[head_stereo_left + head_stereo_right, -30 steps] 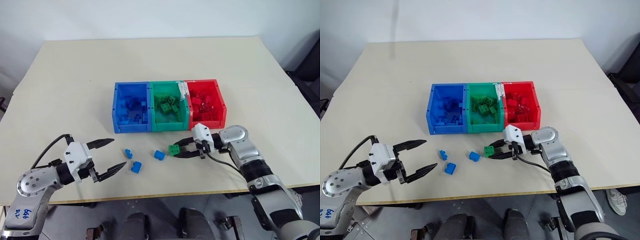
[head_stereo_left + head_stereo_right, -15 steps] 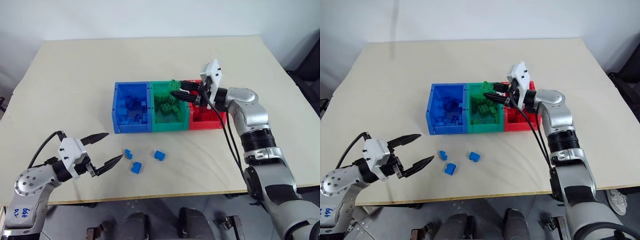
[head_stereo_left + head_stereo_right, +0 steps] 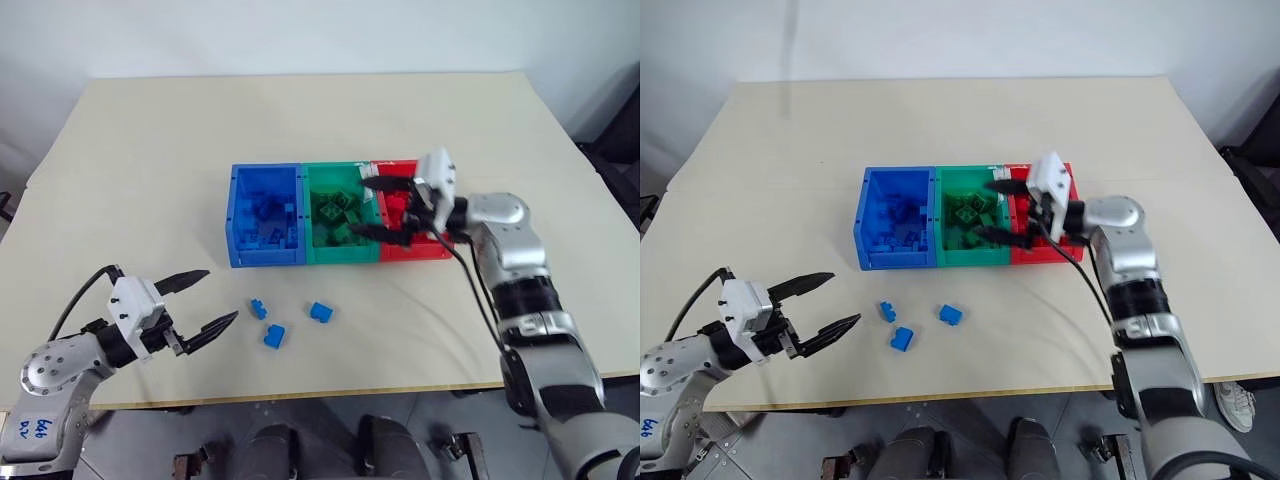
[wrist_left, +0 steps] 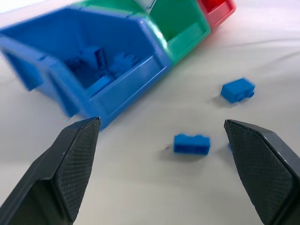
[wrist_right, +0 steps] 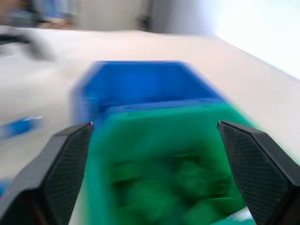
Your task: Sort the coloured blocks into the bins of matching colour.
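The right end effector hangs over the green bin, its two black fingers spread wide and empty, pointing across toward the blue bin. Green blocks lie piled in the bin below it. The left end effector hovers low over the near part of the table, also wide open with nothing between its fingers. Three blue blocks lie loose on the table just beyond it, in front of the bins: one small, one nearest the table edge, one further right. The three glossy plastic bins are joined in a row, blue, green and red; blue blocks and red blocks fill their own bins. The studded bricks are chunky and hard-edged; the table is matte beige.
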